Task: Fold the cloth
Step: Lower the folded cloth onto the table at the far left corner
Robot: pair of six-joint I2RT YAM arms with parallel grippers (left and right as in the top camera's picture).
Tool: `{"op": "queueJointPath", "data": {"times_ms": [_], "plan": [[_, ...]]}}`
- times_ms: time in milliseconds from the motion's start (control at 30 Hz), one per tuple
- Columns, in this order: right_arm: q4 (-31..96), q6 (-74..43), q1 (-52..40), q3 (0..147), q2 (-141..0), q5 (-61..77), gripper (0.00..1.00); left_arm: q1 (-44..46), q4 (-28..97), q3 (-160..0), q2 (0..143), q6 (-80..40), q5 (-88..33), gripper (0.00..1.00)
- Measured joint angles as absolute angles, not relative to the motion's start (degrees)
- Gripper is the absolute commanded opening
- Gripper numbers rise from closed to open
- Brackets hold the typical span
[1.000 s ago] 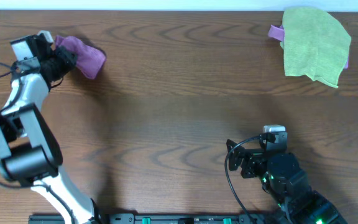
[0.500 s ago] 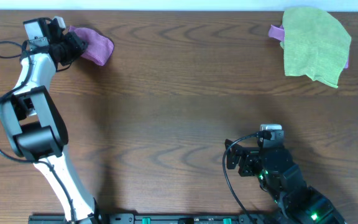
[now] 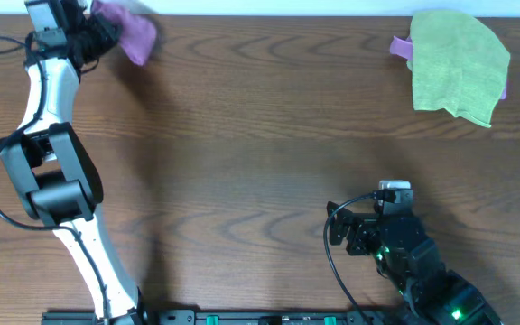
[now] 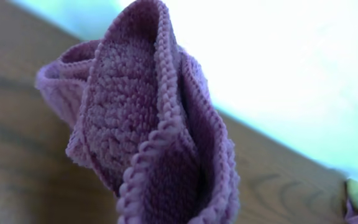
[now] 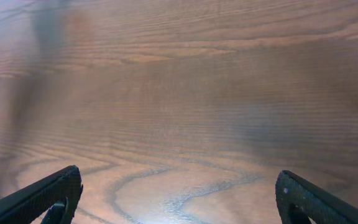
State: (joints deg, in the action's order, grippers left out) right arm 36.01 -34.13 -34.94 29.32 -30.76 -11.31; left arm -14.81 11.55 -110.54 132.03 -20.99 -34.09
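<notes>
A purple cloth hangs bunched from my left gripper at the far left back edge of the table, lifted off the wood. In the left wrist view the purple cloth fills the middle of the frame and hides the fingers. My right gripper hovers high near the front of the table, right of centre; in the right wrist view its fingers are wide apart with only bare wood between them.
A green cloth lies spread flat at the back right, on top of another purple cloth whose edge sticks out at its left. The table's back edge runs just behind my left gripper.
My left gripper has carried the purple cloth up and toward the back edge of the table. The right arm has barely moved.
</notes>
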Motion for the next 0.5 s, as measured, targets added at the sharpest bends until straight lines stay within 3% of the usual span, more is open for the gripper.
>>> {"op": "queueJointPath", "data": {"times_ms": [500], "plan": [[35.62,-34.15,-34.94,29.32,-30.74,-11.14,0.99,-14.46,27.70,-110.72,136.73,-15.57,-28.73,0.06]]}}
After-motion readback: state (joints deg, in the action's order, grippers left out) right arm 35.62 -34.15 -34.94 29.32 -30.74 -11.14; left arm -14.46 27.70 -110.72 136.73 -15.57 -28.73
